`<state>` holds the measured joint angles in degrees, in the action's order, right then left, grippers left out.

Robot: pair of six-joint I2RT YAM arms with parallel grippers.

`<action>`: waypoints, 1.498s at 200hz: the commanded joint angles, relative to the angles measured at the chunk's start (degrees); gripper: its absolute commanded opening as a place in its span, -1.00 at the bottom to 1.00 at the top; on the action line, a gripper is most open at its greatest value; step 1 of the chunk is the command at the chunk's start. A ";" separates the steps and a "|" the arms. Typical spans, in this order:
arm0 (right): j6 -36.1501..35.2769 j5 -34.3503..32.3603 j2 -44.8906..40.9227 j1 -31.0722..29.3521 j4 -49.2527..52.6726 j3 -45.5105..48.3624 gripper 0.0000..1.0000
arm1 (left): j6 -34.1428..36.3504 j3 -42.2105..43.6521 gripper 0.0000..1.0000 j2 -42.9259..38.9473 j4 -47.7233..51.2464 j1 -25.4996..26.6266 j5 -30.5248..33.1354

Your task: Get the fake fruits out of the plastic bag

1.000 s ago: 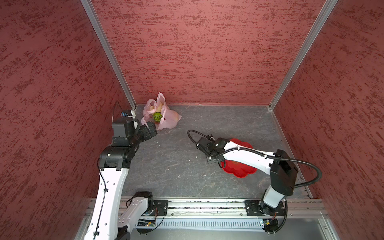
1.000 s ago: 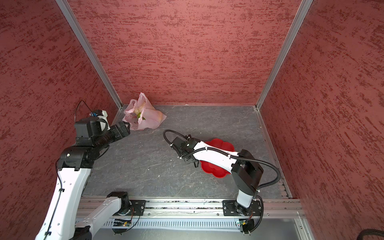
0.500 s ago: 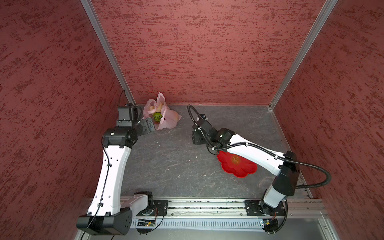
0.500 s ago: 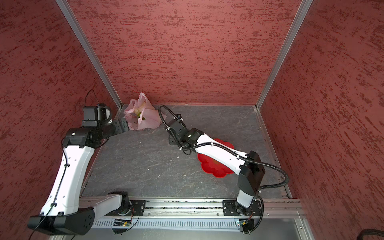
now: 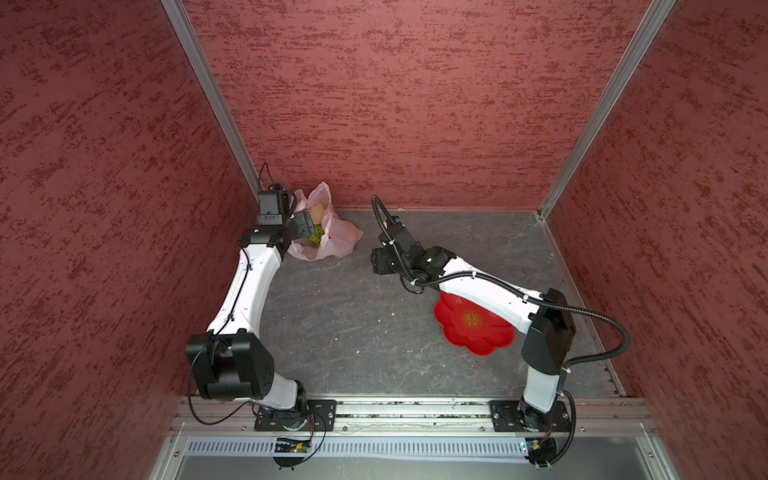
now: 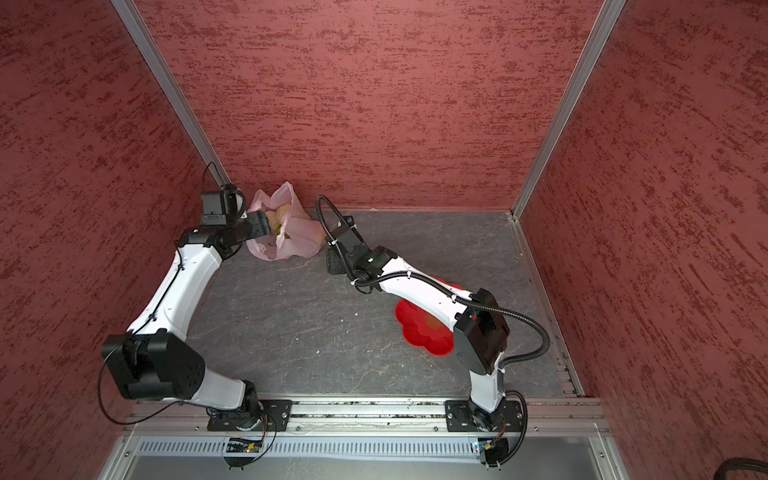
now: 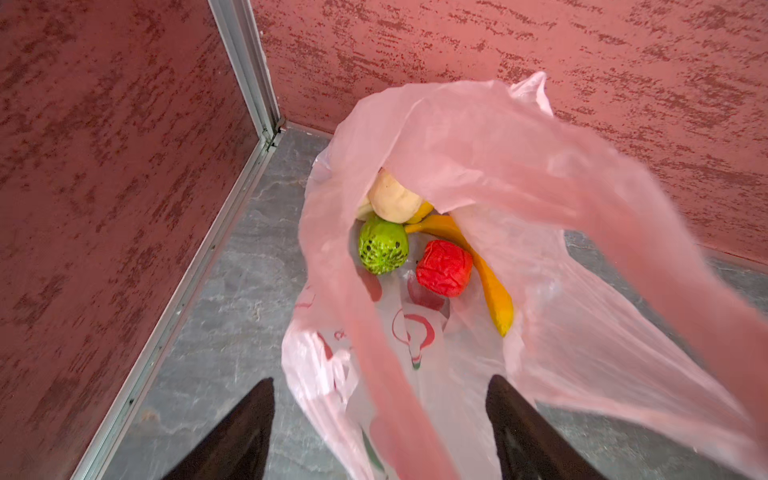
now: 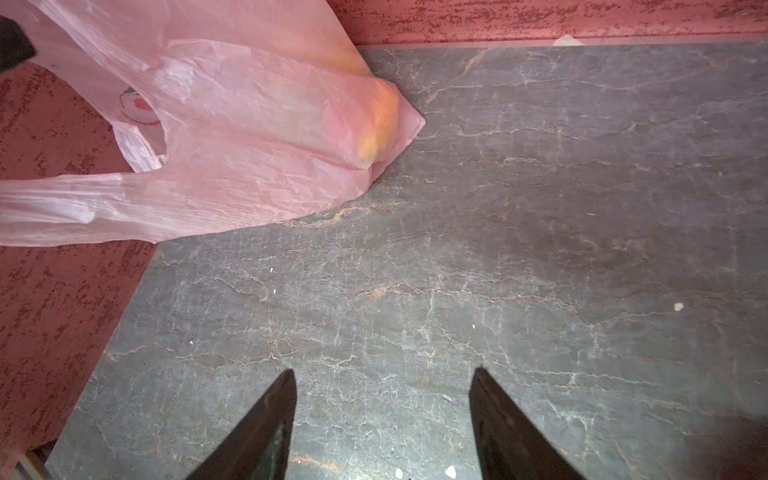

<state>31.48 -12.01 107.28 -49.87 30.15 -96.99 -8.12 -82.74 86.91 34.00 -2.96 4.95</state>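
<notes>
Left tool (image 7: 380,380): jaws spread wide, nothing gripped, poised at mouth of plastic bag (image 7: 519,166), loose handle (image 7: 345,282) draped between them. Inside lie green ball (image 7: 382,247), red ball (image 7: 444,268), banana (image 7: 490,282), beige ball (image 7: 392,199). No fake fruits out yet. Bag sits in far-left corner of counter (image 8: 498,249). Right tool (image 8: 384,370), open and empty, hovers just right of bag. Step in hand: taking hold of bag's handle. Next move likely calls for closing on handle and pulling bag open.

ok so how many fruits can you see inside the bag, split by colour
green ball: 1
red ball: 1
beige ball: 1
yellow banana: 1
total: 4 plainly seen; a yellow sliver behind the beige ball may be a fifth, mostly hidden
</notes>
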 commanded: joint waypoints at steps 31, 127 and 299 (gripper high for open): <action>-0.99 2.60 2.95 2.10 -1.72 -2.81 0.34 | -0.32 -1.15 0.43 5.71 -11.70 -1.00 0.30; -0.61 6.78 5.67 2.42 -3.60 -4.60 0.28 | -3.40 4.77 -0.85 -0.06 -12.48 -0.12 4.00; -10.63 1.73 -10.80 -0.22 3.15 1.21 0.35 | -25.04 28.02 -0.93 -48.31 19.37 22.98 8.41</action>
<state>26.63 -8.51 96.14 -50.02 29.08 -91.37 -27.94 -55.92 42.96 47.18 17.80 11.75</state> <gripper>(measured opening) 0.672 0.046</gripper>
